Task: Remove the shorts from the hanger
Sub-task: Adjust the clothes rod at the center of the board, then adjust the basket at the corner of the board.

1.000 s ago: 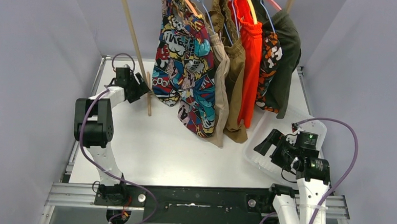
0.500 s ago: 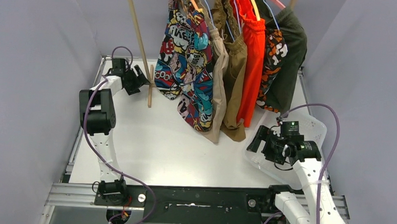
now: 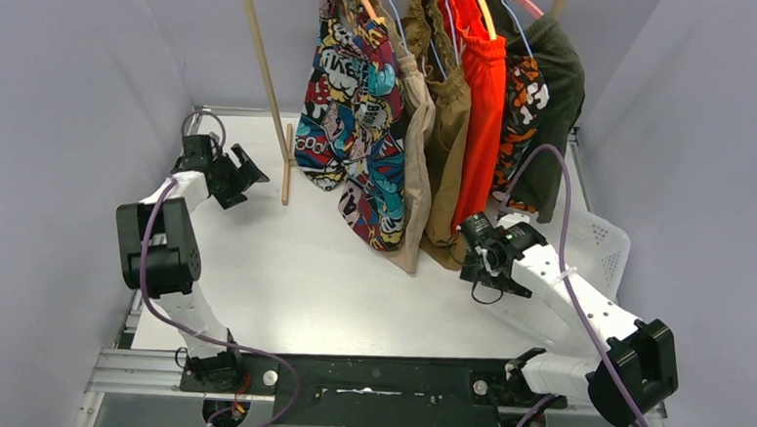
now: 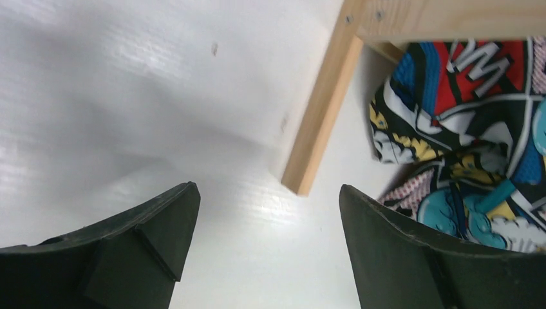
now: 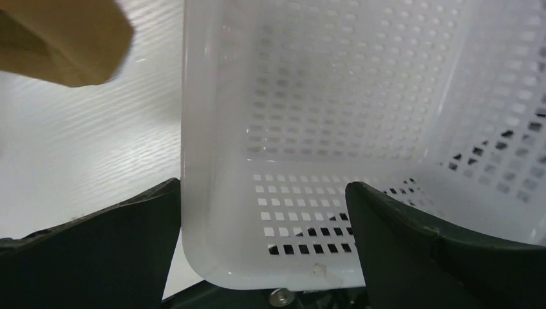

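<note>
Several pairs of shorts hang on hangers on a wooden rack: comic-print, beige, brown, orange-red, camouflage and dark green. My left gripper is open and empty, low over the table, left of the rack's foot. In the left wrist view my left gripper faces the foot and the comic-print hem. My right gripper is open and empty just below the brown shorts' hem. In the right wrist view my right gripper frames the basket corner, with brown cloth at top left.
A white perforated basket sits at the right of the table, under the right arm. The rack's slanted wooden post rises at the back left. Grey walls close in on both sides.
My right gripper has turned almost in place, by the basket's edge near the brown shorts' hem. My left gripper has pulled back left, away from the rack's post.
</note>
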You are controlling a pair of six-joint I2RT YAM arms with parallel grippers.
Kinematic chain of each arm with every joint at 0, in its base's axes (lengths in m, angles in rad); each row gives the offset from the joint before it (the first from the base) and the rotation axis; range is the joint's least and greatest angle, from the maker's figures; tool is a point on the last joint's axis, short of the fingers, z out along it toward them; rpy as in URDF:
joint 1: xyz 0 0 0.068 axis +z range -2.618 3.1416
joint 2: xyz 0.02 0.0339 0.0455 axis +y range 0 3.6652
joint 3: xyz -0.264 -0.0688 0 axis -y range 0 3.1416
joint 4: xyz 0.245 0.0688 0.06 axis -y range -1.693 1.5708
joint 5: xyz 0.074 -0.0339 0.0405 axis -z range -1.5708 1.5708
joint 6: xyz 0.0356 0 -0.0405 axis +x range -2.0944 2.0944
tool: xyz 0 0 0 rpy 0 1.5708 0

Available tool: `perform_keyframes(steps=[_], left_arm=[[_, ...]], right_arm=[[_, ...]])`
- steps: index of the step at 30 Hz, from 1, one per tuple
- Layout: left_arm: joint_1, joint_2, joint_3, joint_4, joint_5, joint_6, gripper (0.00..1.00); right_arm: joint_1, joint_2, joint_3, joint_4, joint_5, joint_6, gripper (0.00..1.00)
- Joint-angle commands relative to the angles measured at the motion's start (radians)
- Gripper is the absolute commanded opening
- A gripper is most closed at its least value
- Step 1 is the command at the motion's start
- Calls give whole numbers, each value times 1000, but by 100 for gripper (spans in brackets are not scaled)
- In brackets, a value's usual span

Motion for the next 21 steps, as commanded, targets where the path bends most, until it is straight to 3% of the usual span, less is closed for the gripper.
perform_keyframes(steps=[1,5,11,13,16,19,21], left_arm=[[0,-191,-118,72,80,-6,80],[-7,-401,-310,117,142,-37,80],[-75,-712,-523,93,104,-40,80],[-91,-787,-536,29,85,-19,80],[-100,-879,-553,-17,71,13,81],[-100,-949,-579,-57,59,34,83],[-99,-991,-602,-75,61,49,85]], right_arm=[[3,-52,64,-183,229,60,98],[-12,-119,96,-226,237,30,98],[-45,-146,164,-257,250,73,98],[-49,-164,187,-126,153,0,98],[-47,-190,161,147,-135,-91,100],[-28,-181,80,383,-389,-94,96],[-13,-158,16,455,-443,-75,95]])
